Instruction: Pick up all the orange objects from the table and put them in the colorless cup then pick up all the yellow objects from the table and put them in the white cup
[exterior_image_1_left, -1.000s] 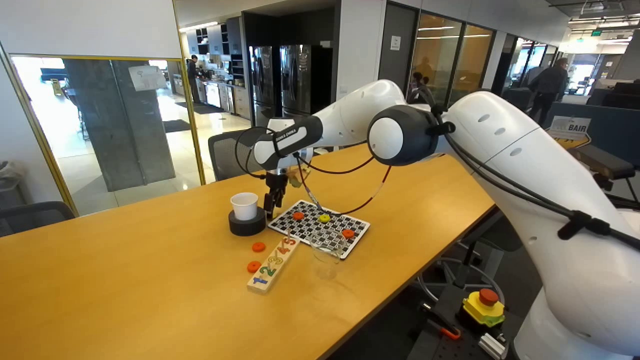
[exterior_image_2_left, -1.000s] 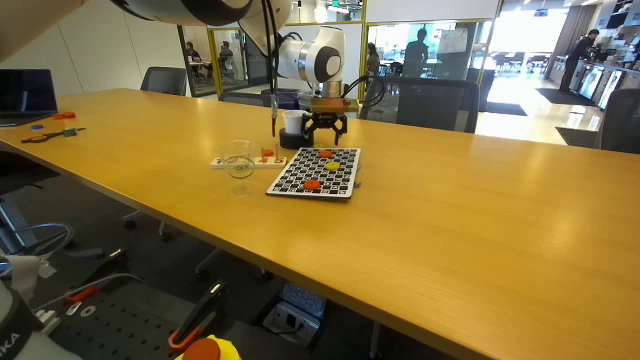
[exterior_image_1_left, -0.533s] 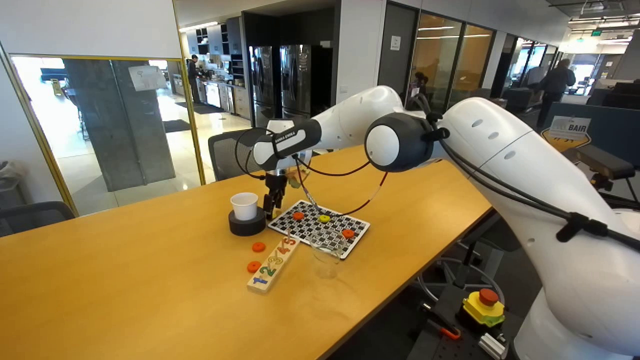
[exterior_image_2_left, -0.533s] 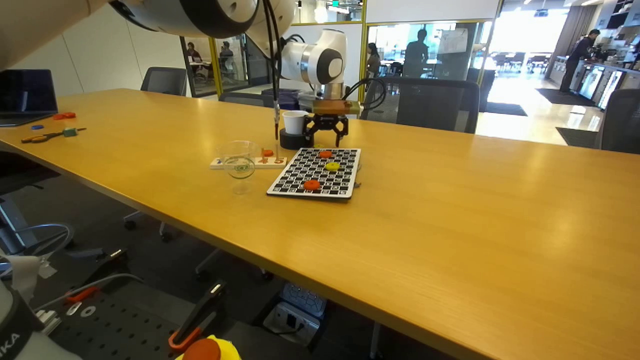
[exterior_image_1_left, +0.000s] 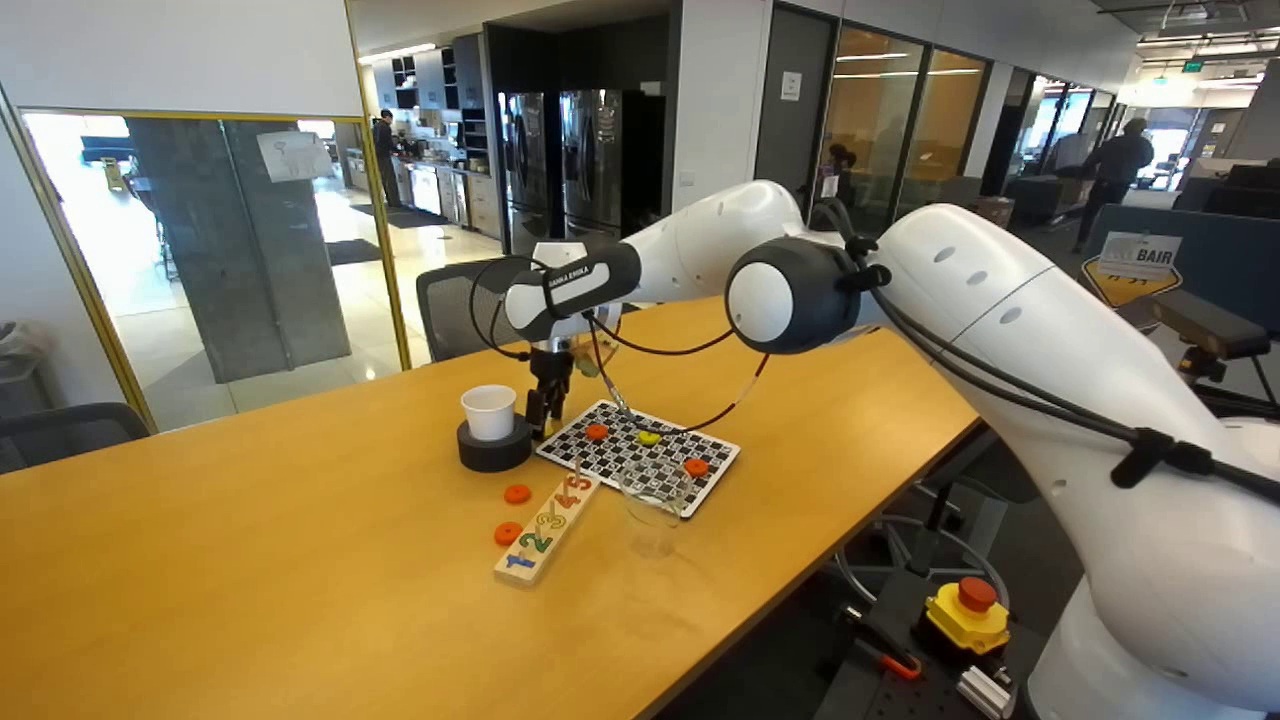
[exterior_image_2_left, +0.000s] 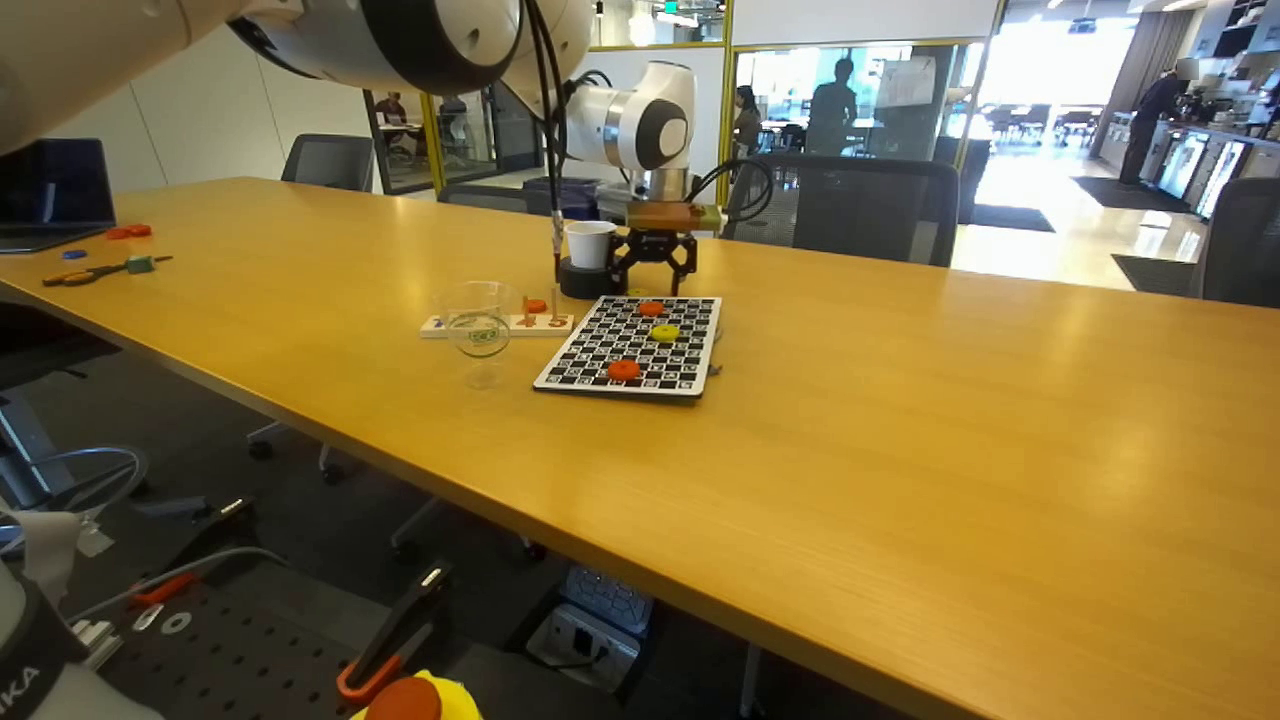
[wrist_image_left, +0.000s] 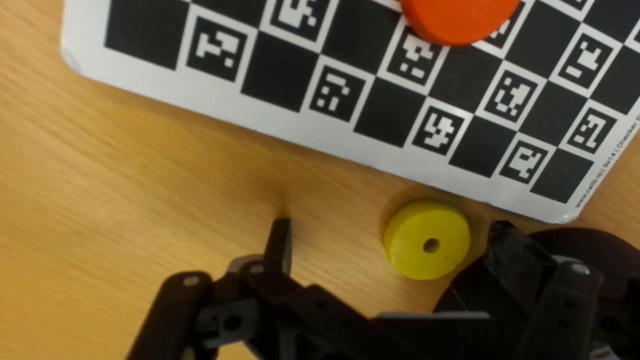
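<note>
My gripper (wrist_image_left: 391, 223) is open in the wrist view, its fingers on either side of a yellow disc (wrist_image_left: 427, 241) lying on the table. The right finger is closer to the disc; neither visibly touches it. In both exterior views the gripper (exterior_image_1_left: 545, 412) (exterior_image_2_left: 648, 282) hangs low beside the white cup (exterior_image_1_left: 489, 412) (exterior_image_2_left: 590, 244), which stands on a black round base (exterior_image_1_left: 494, 448). Another yellow disc (exterior_image_1_left: 649, 437) and orange discs (exterior_image_1_left: 597, 432) (exterior_image_1_left: 696, 467) lie on the checkered board. More orange discs (exterior_image_1_left: 517, 494) (exterior_image_1_left: 508, 533) lie on the table. The colorless cup (exterior_image_2_left: 480, 330) stands beside the board.
The checkered board (exterior_image_2_left: 590, 365) lies right beside the yellow disc between the fingers. The black base (wrist_image_left: 465, 285) is under and beside the right finger. A wooden number strip with pegs (exterior_image_1_left: 530, 560) lies near the colorless cup. A laptop (exterior_image_2_left: 55, 195) and scissors (exterior_image_2_left: 85, 275) lie farther off.
The arm has sunk slightly and my gripper has moved a little lower beside the white cup. The discs, cups and board have not moved.
</note>
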